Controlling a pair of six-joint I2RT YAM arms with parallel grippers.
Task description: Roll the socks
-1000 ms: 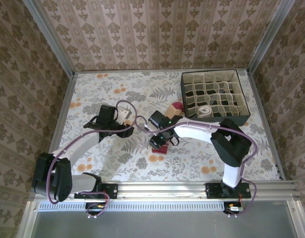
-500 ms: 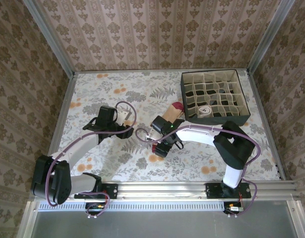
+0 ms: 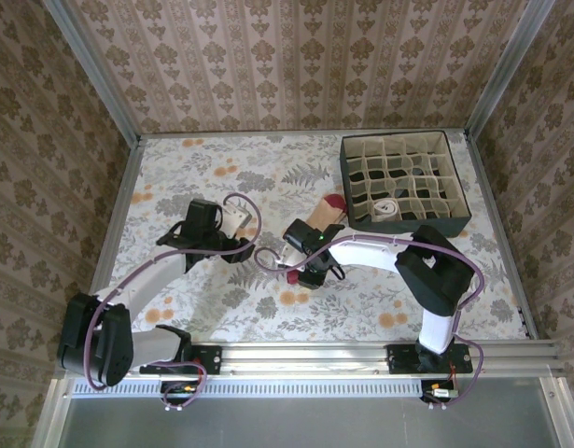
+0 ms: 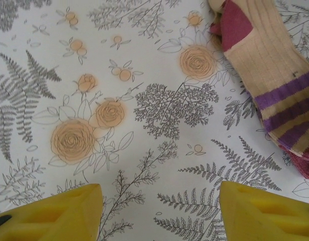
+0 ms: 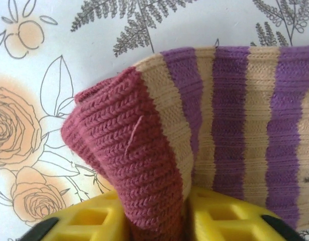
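The right gripper (image 5: 159, 218) pinches the maroon cuff of the tan sock (image 5: 224, 110), with the fabric bunched up between its jaws. In the top view the sock's long axis runs from that cuff toward 1 o'clock, its toe near the divider box (image 3: 417, 226). The left gripper (image 4: 159, 213) hovers with jaws spread, the sock at its 2 o'clock and farther off

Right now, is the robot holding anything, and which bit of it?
On the right arm, the jaws pinch the tan sock by its maroon cuff end. The left arm has open jaws and holds nothing.
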